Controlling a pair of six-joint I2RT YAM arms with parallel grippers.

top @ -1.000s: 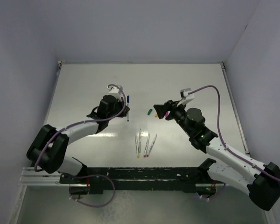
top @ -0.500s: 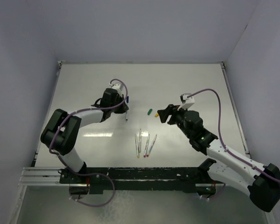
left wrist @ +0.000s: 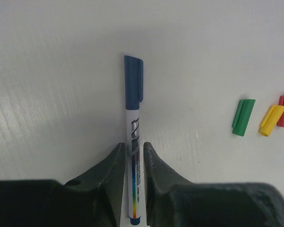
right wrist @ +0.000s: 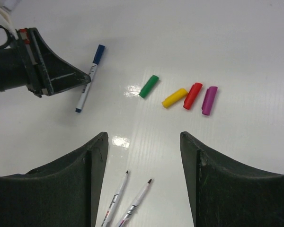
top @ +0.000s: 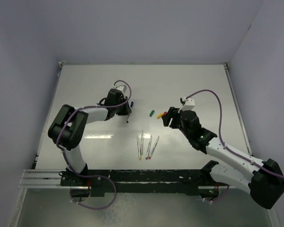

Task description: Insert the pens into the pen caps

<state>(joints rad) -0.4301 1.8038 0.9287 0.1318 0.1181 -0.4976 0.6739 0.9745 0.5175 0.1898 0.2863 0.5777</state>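
A pen with the blue cap (left wrist: 133,82) on it lies flat on the table (left wrist: 47,71). My left gripper (left wrist: 134,147) straddles the barrel of this pen (left wrist: 133,128), open only a sliver, with a thin gap on each side. In the top view this pen (top: 130,109) lies under the left gripper (top: 127,115). Green (right wrist: 149,86), yellow (right wrist: 174,98), red (right wrist: 193,95) and purple (right wrist: 209,100) pen caps lie loose in a row. My right gripper (right wrist: 144,135) hovers open and empty just short of them. Several uncapped pens (top: 147,145) lie together nearer the bases.
Two uncapped pens (right wrist: 128,203) lie below the right gripper, tips toward the caps. The white table is walled at the back and sides (top: 142,33). The black base rail (top: 137,177) runs along the near edge.
The left gripper has set the blue-capped pen down flat and its jaws have parted slightly. The right gripper has drifted a little nearer the caps.
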